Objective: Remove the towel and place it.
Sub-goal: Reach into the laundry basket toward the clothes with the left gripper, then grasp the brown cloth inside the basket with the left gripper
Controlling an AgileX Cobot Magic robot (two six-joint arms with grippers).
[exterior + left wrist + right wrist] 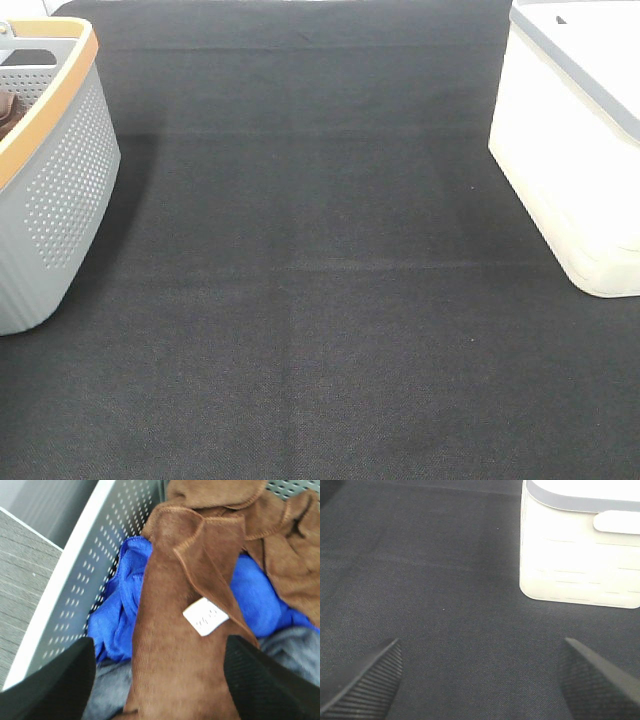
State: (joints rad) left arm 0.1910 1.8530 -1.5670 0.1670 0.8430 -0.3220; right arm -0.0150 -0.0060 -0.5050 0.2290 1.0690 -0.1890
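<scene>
With the left claw (159, 647) spread wide, pinch only the towel (172, 565) beside its tag (205, 616), sparing the blue cloth (117, 615) underneath.

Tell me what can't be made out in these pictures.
Basket contents: high view, cut off by the left edge.
Towel full extent: left wrist view, bunched and running out of frame.
Tag print: left wrist view, blurred.
White bin interior: high and right wrist views, cropped and washed out.
</scene>
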